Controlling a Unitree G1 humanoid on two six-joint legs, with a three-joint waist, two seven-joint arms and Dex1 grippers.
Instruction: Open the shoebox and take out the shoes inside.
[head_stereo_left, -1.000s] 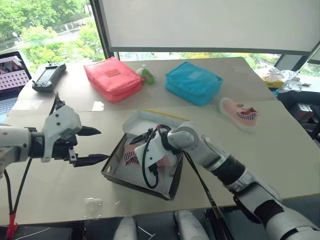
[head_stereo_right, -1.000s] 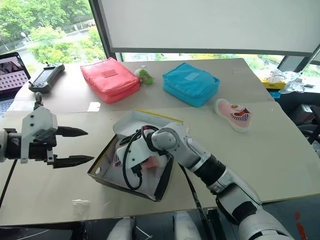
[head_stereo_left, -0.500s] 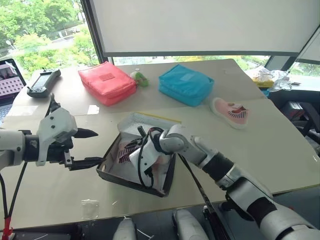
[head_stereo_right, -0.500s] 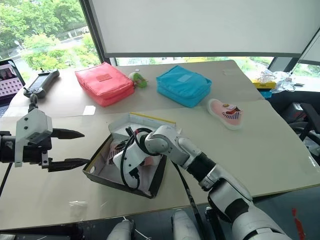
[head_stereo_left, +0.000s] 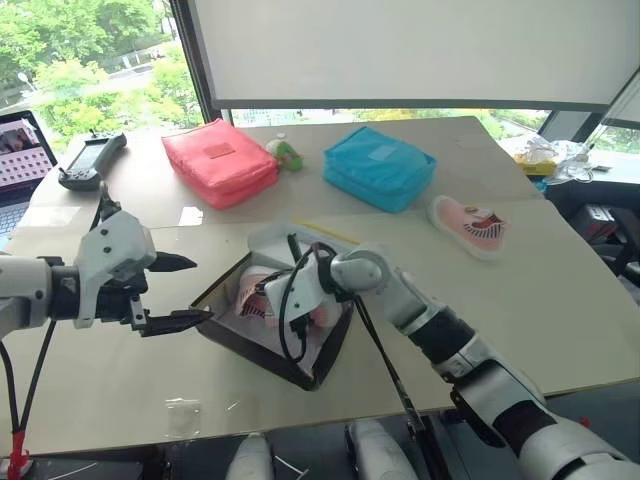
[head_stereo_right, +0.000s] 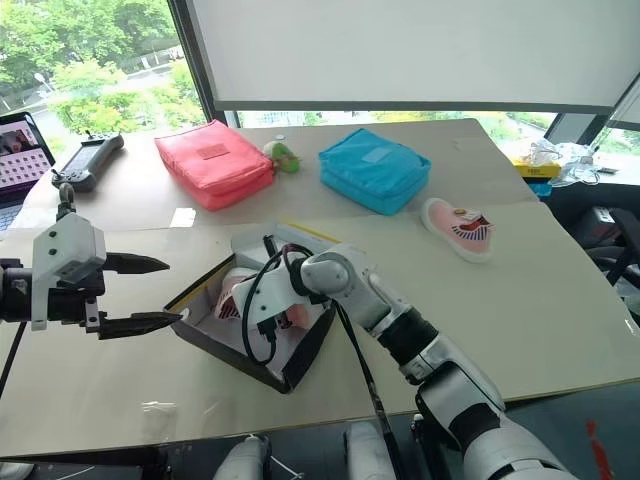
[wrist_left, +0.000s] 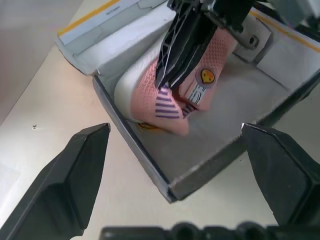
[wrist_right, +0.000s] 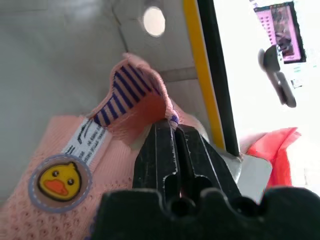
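The open shoebox (head_stereo_left: 255, 352), black-sided and white inside, sits tilted at the table's middle, its yellow-edged lid (head_stereo_left: 322, 231) behind it. One pink shoe (wrist_left: 150, 95) lies inside. My right gripper (wrist_right: 172, 125) reaches into the box from the right and is shut on the striped collar of this shoe (wrist_right: 112, 165). My left gripper (head_stereo_left: 195, 290) hovers open just left of the box, its lower fingertip at the box's left corner. The other pink shoe (head_stereo_left: 470, 225) rests on the table to the right, sole down.
A red pouch (head_stereo_left: 222, 160) and a blue pouch (head_stereo_left: 385, 165) lie at the back, with a small green toy (head_stereo_left: 290, 152) between them. A handheld controller (head_stereo_left: 92, 158) and a laptop (head_stereo_left: 20, 150) are at the far left. A plastic bag (head_stereo_left: 545, 155) sits at the back right corner.
My right gripper has shut on the shoe's collar and risen slightly, and the box has tipped and shifted with it. The left gripper stayed in place, open.
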